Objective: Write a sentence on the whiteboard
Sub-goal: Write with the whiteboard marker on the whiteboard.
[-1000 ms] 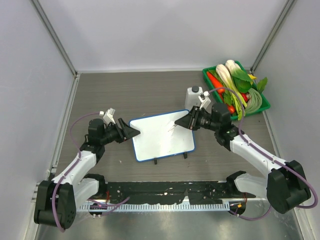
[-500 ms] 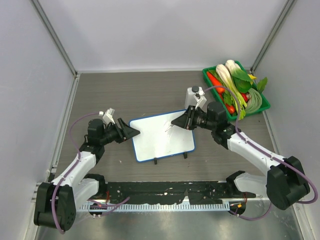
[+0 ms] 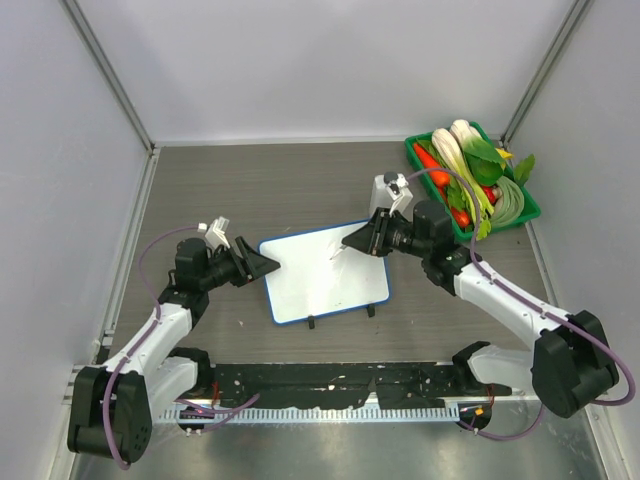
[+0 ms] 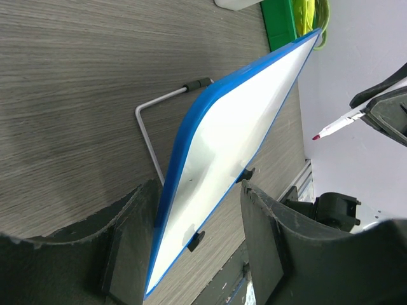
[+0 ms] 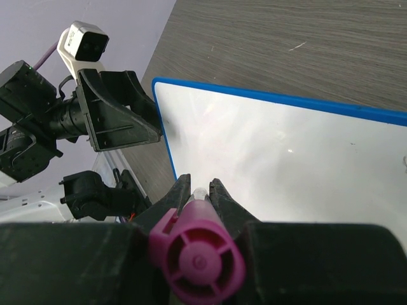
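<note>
The whiteboard (image 3: 325, 275), white with a blue rim, stands tilted on its black feet at the table's middle. Its surface is blank in every view; no sentence shows. My left gripper (image 3: 270, 262) is open, and its fingers straddle the board's left edge without closing on it (image 4: 197, 190). My right gripper (image 3: 362, 240) is shut on a magenta marker (image 5: 197, 254). It holds the marker's tip (image 3: 337, 255) just above the board's upper right part. The marker's red tip also shows in the left wrist view (image 4: 316, 136), clear of the board (image 4: 241, 121).
A green tray of vegetables (image 3: 524, 215) sits at the back right. A white bottle (image 3: 383, 190) stands just behind my right gripper. A black rail (image 3: 330, 385) runs along the near edge. The board's wire stand (image 4: 149, 136) rests on the table behind it.
My right gripper has moved a little left and back with the marker, its tip staying over the board. The left arm and the board have not moved.
</note>
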Tool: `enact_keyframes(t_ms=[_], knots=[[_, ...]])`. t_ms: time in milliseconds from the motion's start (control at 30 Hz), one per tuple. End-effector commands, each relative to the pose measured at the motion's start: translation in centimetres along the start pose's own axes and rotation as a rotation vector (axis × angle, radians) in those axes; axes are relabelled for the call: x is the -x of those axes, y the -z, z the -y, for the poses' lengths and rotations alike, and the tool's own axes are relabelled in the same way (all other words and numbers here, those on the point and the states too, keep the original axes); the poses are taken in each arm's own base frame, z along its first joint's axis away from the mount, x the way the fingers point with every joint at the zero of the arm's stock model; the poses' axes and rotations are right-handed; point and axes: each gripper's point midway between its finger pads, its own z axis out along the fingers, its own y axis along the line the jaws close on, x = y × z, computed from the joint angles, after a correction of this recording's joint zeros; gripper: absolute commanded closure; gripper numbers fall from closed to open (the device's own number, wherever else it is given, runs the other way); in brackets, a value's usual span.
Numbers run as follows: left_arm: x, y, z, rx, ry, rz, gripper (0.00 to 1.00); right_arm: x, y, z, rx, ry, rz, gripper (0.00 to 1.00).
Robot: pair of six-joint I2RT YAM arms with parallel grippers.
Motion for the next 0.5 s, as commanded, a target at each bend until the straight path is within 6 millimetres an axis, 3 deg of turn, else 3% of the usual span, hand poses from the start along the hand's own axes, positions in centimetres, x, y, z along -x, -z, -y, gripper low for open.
enact_keyframes(t_ms=[0, 467], knots=[[0.42, 0.28, 1.27, -0.046, -0.039, 0.009, 0.43, 2.19, -0.28, -1.95, 0.048, 0.062, 0.043, 0.99], [0.17, 0.20, 1.02, -0.046, -0.037, 0.007, 0.43, 2.28, -0.65, -2.85, 0.054, 0.092, 0.049, 0.99]])
